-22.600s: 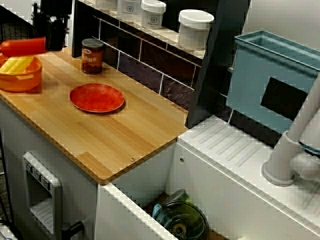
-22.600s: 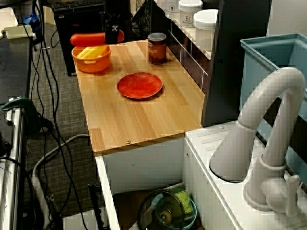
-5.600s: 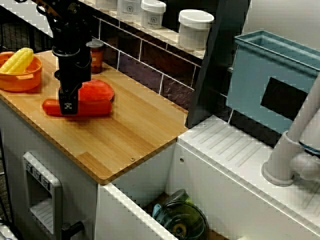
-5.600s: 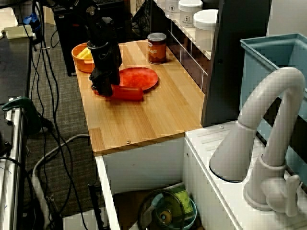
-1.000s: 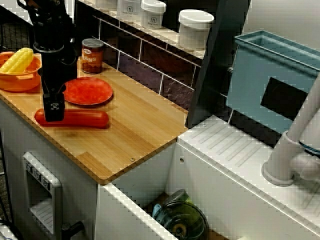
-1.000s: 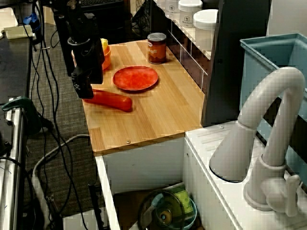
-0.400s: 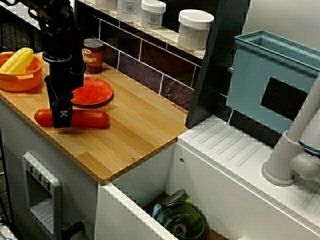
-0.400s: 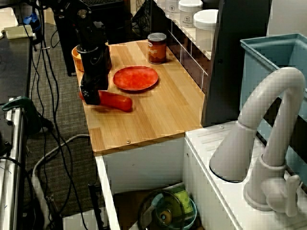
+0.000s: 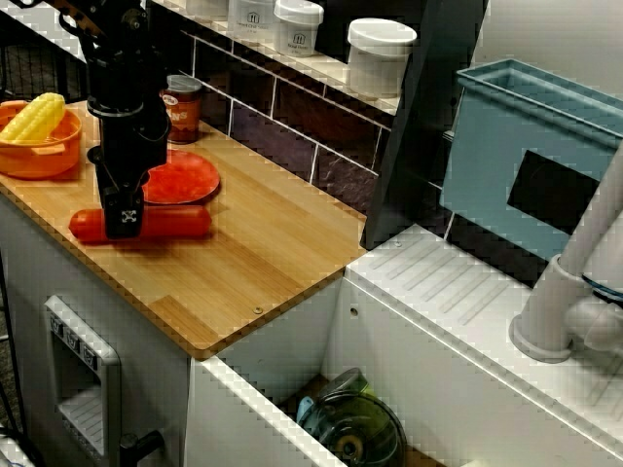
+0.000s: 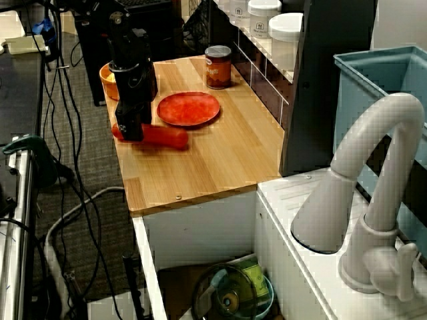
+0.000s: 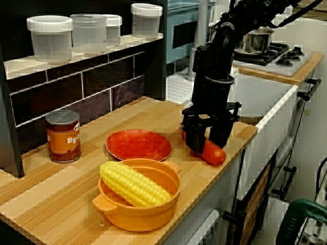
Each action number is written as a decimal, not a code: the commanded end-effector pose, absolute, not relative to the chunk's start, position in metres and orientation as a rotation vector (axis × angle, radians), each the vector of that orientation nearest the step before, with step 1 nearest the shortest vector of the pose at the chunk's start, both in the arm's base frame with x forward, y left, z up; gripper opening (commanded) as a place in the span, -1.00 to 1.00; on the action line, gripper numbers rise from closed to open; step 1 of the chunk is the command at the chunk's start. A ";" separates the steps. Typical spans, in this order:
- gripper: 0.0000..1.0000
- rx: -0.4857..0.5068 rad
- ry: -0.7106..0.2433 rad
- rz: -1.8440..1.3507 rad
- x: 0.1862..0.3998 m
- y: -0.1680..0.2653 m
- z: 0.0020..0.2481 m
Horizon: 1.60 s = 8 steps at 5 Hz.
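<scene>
Straddling the red sausage point(image 9: 170, 223) on the wooden counter point(image 9: 253, 255), the gripper point(image 11: 207, 140) has its fingers point(image 11: 194, 137) against both sides. They pinch it. The sausage lies just beside the red plate point(image 9: 185, 177).

Soft, even room light is falling from overhead on the wooden counter point(image 9: 253, 243), and it is showing bright and warm in all three views. Under my gripper point(image 9: 123, 226) and the red sausage point(image 9: 175, 223) it is clasping, only a faint, blurred shadow is lying on the wood. The dark tiles point(image 9: 282, 122) are catching pale streaks of glare, and the red plate point(image 11: 138, 144) is shining a little in the view from the counter's end. My black arm point(image 10: 130, 63) is reading as a nearly featureless silhouette. In the view over the faucet, the faucet point(image 10: 373, 167) is looming close and soft. All the pictures are looking coarse, with jagged, stair-stepped edges.
</scene>
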State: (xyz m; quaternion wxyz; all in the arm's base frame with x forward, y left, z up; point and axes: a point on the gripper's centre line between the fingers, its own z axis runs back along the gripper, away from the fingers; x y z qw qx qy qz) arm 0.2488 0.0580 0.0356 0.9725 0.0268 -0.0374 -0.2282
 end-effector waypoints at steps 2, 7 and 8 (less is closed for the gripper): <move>-1.00 0.070 -0.129 -0.444 0.258 0.071 0.055; -1.00 0.020 -0.181 -0.306 0.303 0.122 0.100; -1.00 0.056 -0.184 -0.298 0.313 0.123 0.086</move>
